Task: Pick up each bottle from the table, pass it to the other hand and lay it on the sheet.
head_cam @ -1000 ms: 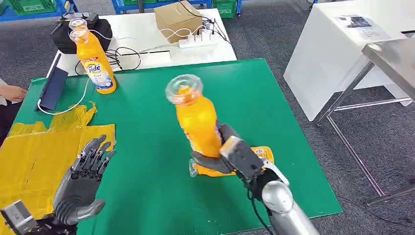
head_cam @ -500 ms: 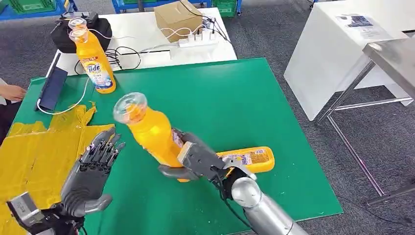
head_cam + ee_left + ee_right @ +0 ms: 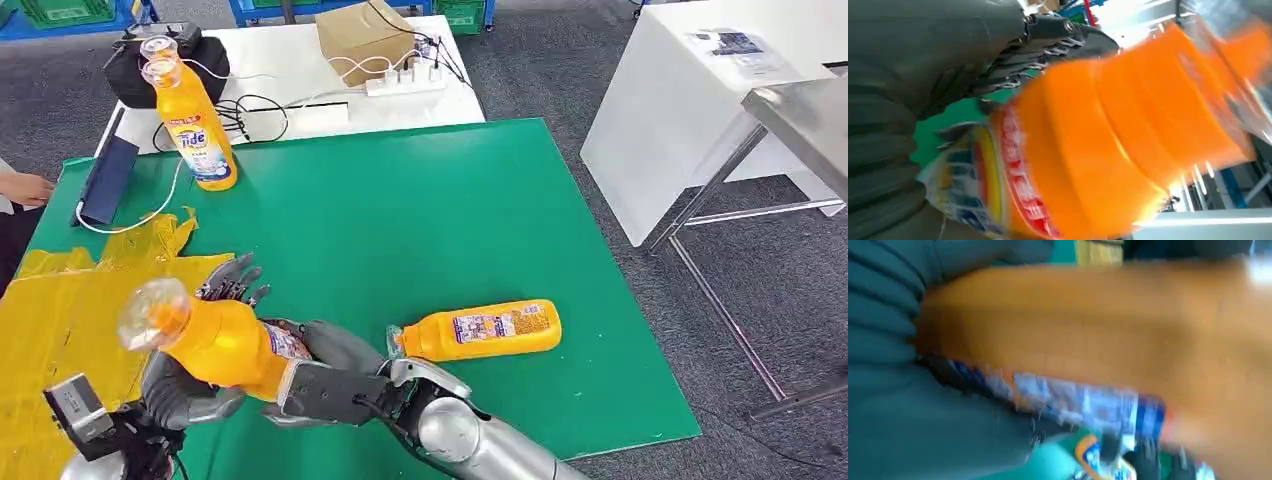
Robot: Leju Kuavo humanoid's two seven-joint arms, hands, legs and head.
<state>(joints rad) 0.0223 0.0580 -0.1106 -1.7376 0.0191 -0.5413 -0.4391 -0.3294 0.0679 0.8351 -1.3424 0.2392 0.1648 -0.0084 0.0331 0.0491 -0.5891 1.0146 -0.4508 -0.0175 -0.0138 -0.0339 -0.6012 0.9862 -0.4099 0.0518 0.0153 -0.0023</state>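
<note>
The green-topped table (image 3: 420, 200) filled most of the head view, and a crumpled yellow plastic sheet (image 3: 60, 310) covered its corner at about eight o'clock. Beyond the green top, at twelve o'clock, stood a white table (image 3: 290, 70) with a brown cardboard box (image 3: 365, 35) and a white power strip (image 3: 405, 80).

An orange plastic bottle with a clear cap (image 3: 215, 340) was held above the table's near edge at about seven o'clock, tilted, its cap toward nine o'clock over the edge of the sheet. The right hand (image 3: 320, 385) grasped its base end, fingers wrapped around the labelled part. The left hand (image 3: 195, 370) lay against the bottle from behind and beneath, its fingers (image 3: 235, 280) spread past the body; whether it gripped the bottle I could not tell. In the left wrist view the bottle (image 3: 1128, 145) pressed close against that hand (image 3: 928, 90).

A second orange bottle (image 3: 480, 330) lay on its side on the green top at five o'clock, cap toward the right hand, near it but apart. A third orange bottle (image 3: 195, 125) stood upright at eleven o'clock.
</note>
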